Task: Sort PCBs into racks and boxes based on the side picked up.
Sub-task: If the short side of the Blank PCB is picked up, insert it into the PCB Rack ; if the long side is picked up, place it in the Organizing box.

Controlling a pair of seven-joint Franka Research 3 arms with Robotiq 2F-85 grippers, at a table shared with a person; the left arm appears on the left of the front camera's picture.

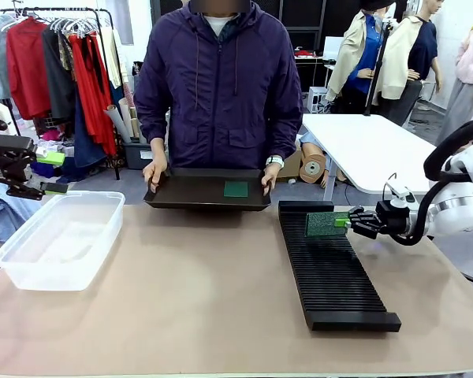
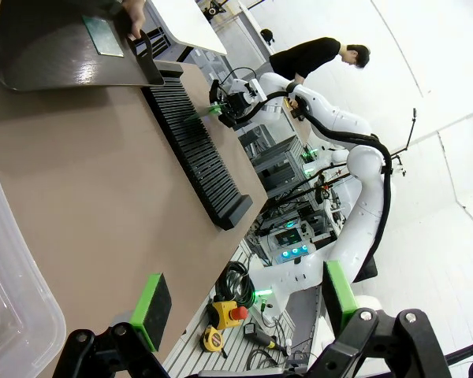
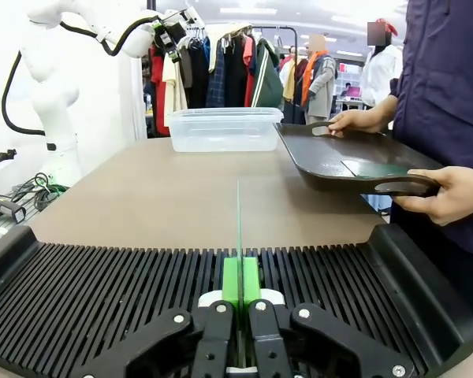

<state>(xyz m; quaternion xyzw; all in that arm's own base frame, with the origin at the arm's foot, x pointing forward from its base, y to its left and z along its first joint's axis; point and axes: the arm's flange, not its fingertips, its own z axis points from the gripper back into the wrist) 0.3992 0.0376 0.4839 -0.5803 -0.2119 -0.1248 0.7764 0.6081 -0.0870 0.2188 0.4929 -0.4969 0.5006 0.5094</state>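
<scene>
PCB stands upright on edge at the far end of the rack, pinched between the closed fingers of the right gripper. The left gripper hangs wide open and empty near the box. 1 second PCB lies flat on the dark tray, gripped by the person's hands.

In the right wrist view you get the clamped board edge-on, so you can't tell which face is which. The tub runs off the left wrist picture at 8 o'clock, the rack off the right one at 6 o'clock.
</scene>
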